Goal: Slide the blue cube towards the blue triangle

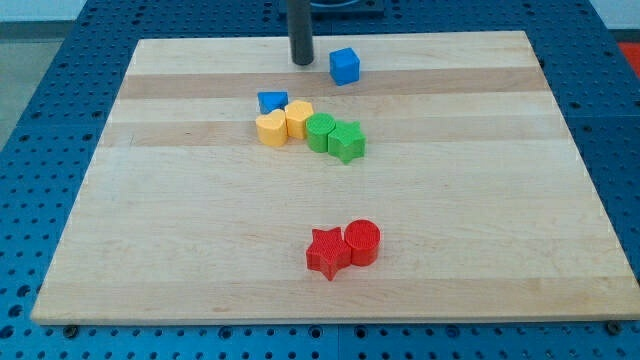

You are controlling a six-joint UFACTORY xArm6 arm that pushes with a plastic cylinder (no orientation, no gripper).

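The blue cube (344, 66) sits near the view's top, right of centre. The blue triangle (271, 101) lies below and to the left of it, touching the top of a cluster of yellow and green blocks. My tip (302, 62) is on the board just left of the blue cube, with a small gap between them, and above and to the right of the blue triangle.
A yellow heart-like block (271, 129) and a yellow hexagon (299, 118) sit under the triangle, with a green cylinder (320, 132) and green star (347, 141) to their right. A red star (327, 252) and red cylinder (362, 241) sit near the view's bottom. The wooden board (150, 250) lies on a blue pegboard.
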